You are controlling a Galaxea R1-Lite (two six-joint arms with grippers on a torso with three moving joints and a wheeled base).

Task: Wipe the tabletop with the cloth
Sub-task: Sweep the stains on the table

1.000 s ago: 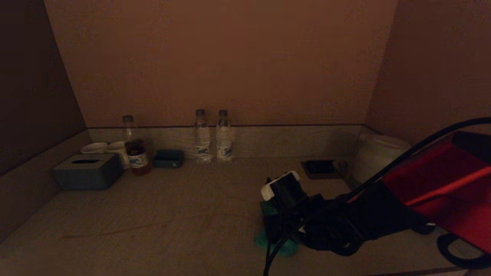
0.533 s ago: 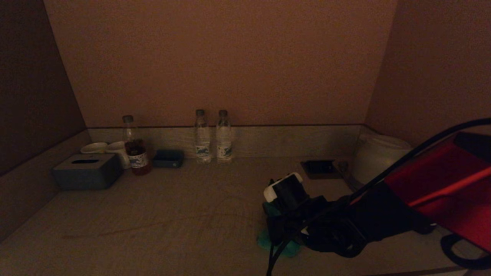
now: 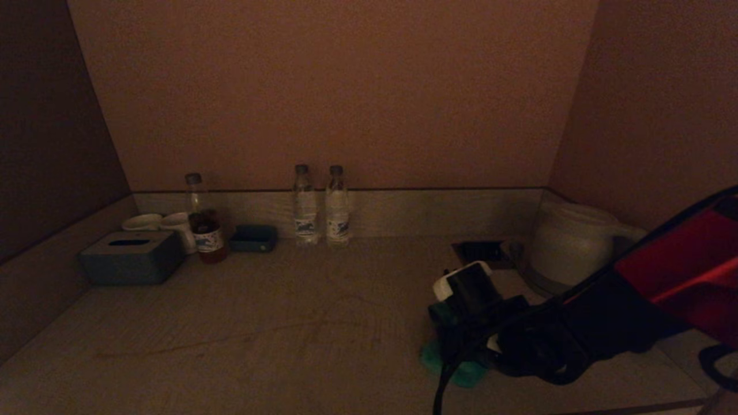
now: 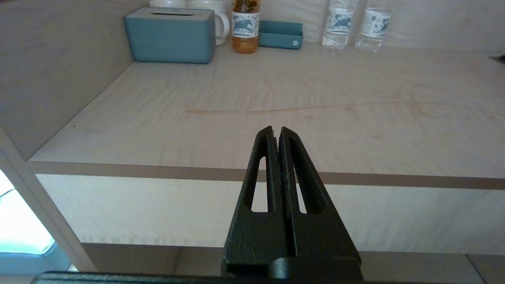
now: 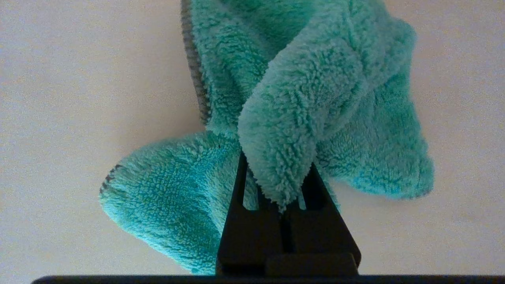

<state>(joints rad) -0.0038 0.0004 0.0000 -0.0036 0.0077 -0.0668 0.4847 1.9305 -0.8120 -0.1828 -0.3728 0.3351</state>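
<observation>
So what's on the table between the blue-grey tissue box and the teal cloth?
Only bare light wood-grain tabletop separates the blue-grey tissue box from the fuzzy teal cloth, seen in the head view.

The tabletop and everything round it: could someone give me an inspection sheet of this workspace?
Surface: tabletop, faint reddish streaks.
Job's things: cloth bunched on it.
Clutter: tissue box, cups, three bottles, small tray, kettle.
End effectors: right end effector shut on cloth; left end effector shut, parked before the table's front edge.
Cables: black cable by the right arm.
Surroundings: plain walls.
</observation>
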